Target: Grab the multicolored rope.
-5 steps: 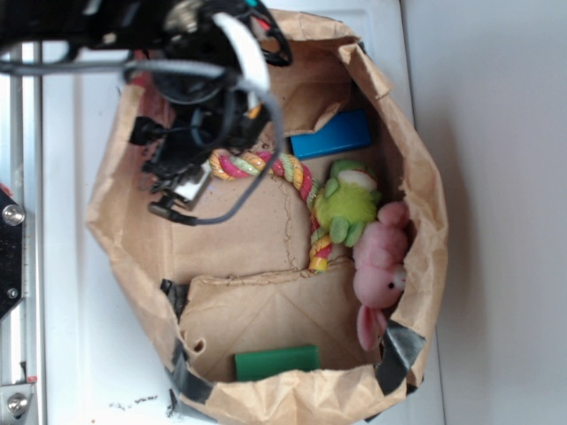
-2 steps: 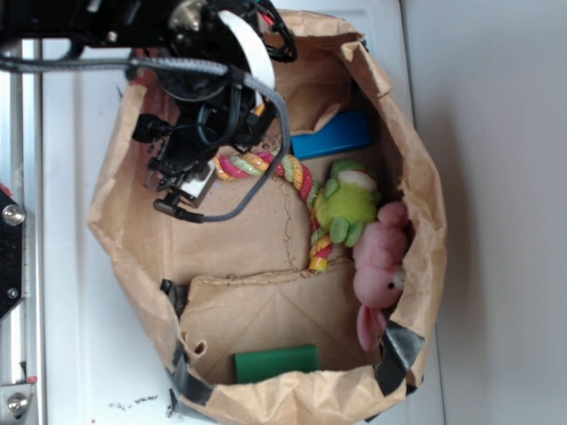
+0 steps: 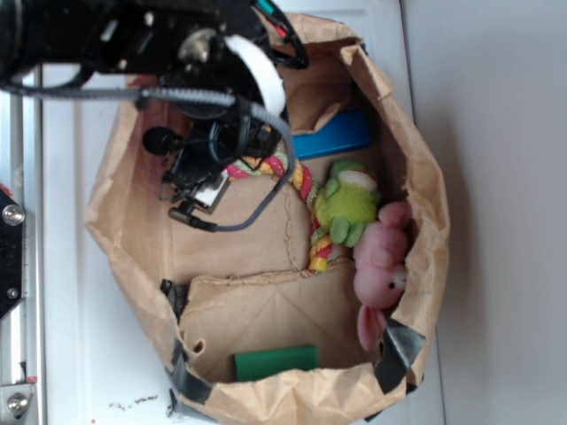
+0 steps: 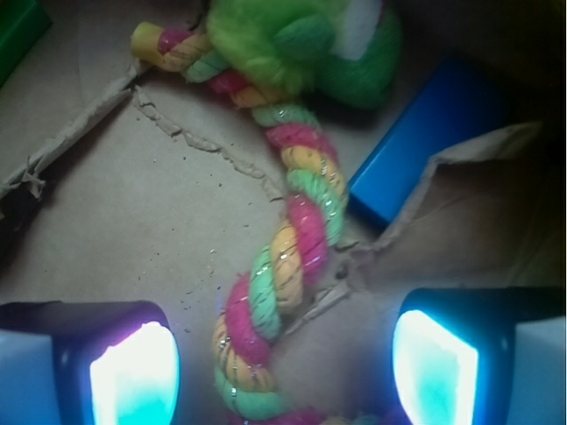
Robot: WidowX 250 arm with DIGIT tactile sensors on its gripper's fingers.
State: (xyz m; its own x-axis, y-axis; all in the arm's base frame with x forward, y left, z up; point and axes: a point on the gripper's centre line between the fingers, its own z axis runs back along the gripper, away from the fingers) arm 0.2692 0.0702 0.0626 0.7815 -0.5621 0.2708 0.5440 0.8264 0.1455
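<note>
multicolored rope [image 4: 282,292] end cut off below, middle under green plush [image 4: 297,40]

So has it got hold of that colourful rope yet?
Not yet. Done: the end effector is inside the paper bag, lined up over the rope. In hand: its open fingers straddle the rope's end. Left: closing on it and lifting.

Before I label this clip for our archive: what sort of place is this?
Probably a lab test setup: a torn brown paper bag lying open on a white surface, holding the multicolored rope, plush toys and a blue block.
</note>
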